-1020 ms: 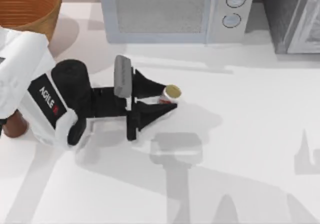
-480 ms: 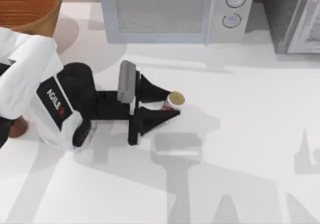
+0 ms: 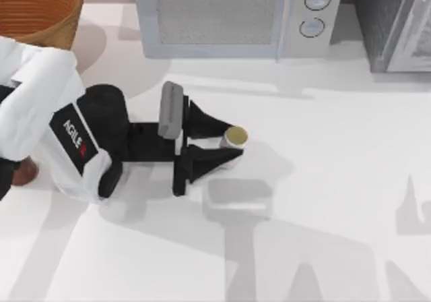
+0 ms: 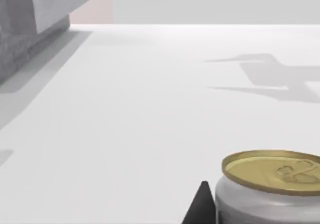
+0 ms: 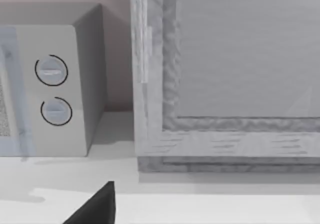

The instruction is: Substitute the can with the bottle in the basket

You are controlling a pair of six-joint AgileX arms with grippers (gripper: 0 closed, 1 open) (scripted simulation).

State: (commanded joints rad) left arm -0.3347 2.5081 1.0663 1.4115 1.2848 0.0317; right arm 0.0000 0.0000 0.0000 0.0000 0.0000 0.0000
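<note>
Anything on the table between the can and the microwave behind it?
No. In the top view the can, between the left hand's fingers, faces bare white table up to the microwave.

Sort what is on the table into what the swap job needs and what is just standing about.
Job: can, between the left tool's fingers; basket, far left corner; bottle, partly under the left arm.

Standing about: microwave; grey cabinet beside it.
</note>
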